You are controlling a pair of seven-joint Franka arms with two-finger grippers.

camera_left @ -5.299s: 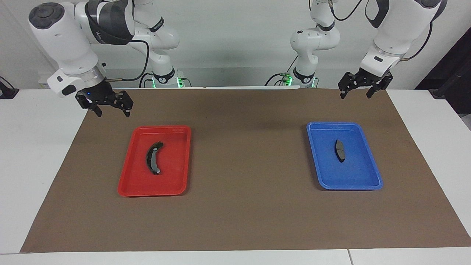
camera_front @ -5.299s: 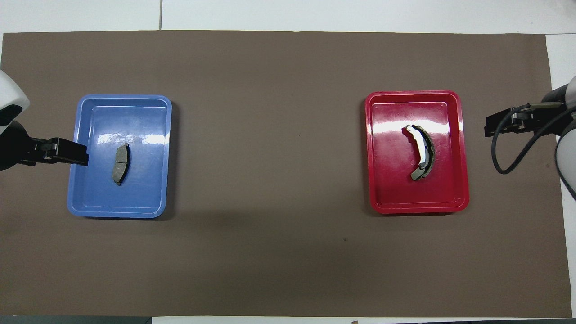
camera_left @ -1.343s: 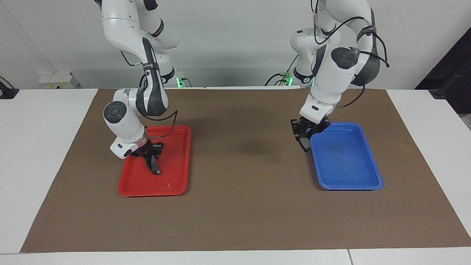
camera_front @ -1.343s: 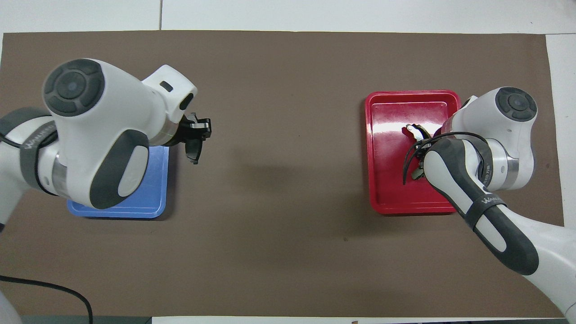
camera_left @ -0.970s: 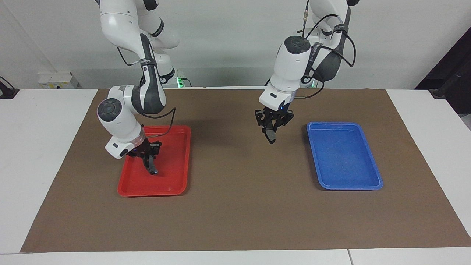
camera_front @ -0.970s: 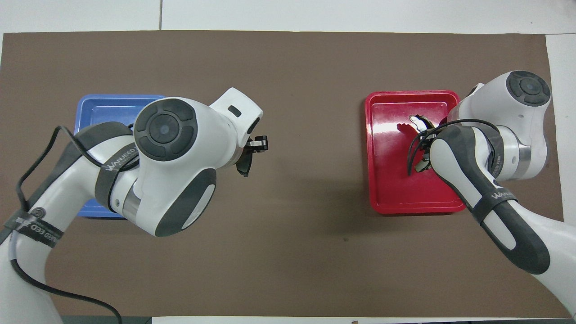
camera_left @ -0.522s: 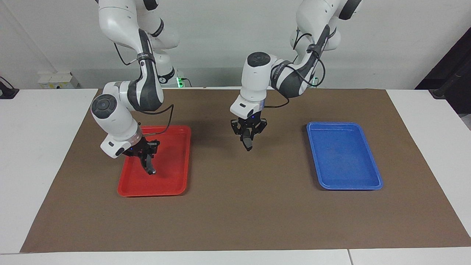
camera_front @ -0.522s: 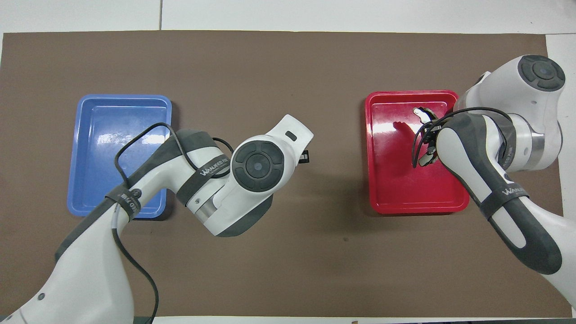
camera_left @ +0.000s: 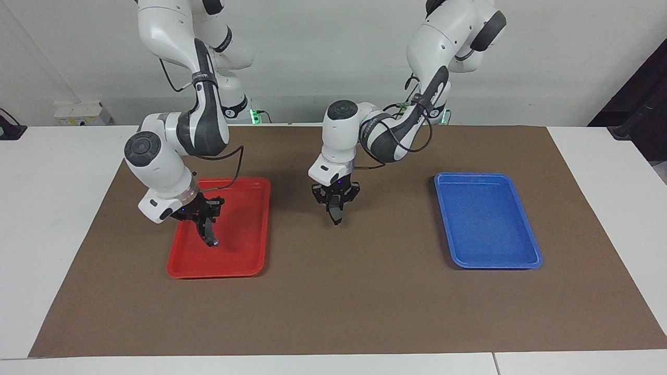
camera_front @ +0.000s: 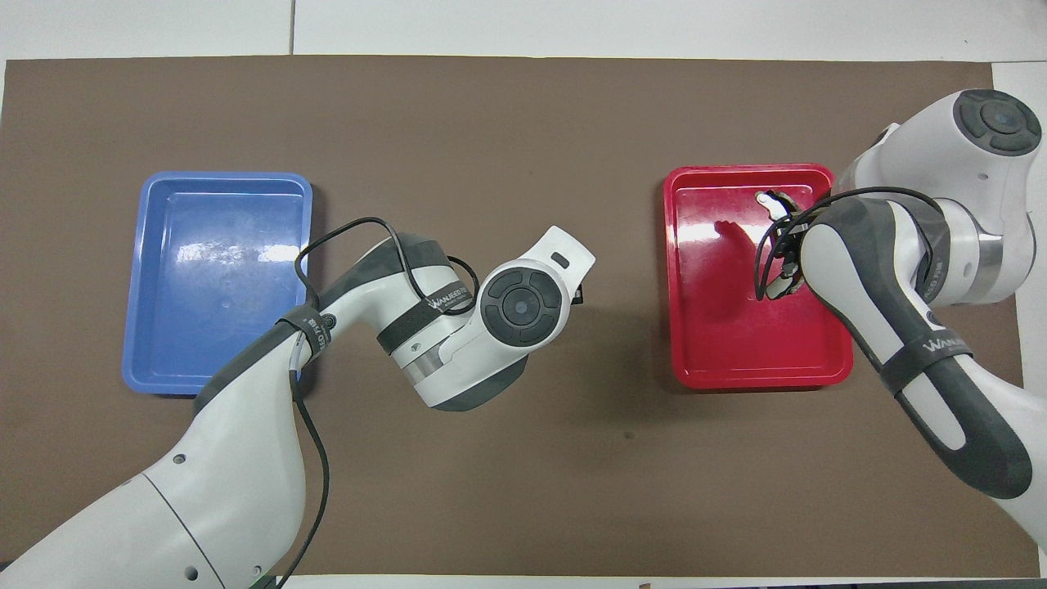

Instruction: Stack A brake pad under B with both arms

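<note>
My left gripper (camera_left: pixel 333 203) is shut on the short stubby brake pad A (camera_left: pixel 335 216). It holds the pad on edge, hanging down, just above the brown mat between the two trays. In the overhead view the left arm's wrist hides both. My right gripper (camera_left: pixel 205 216) is shut on the long crescent pad B (camera_left: pixel 210 237) and holds it raised over the red tray (camera_left: pixel 245 258). One pale end of pad B (camera_front: pixel 769 201) shows beside the right arm in the overhead view.
The blue tray (camera_left: pixel 490 224) stands toward the left arm's end of the table with nothing in it; it also shows in the overhead view (camera_front: pixel 217 270). The red tray (camera_front: pixel 720 343) holds nothing else. A brown mat (camera_left: pixel 338 302) covers the table.
The left gripper has carried pad A away from the blue tray to the middle of the mat and lower. The right gripper has lifted pad B a little over the red tray.
</note>
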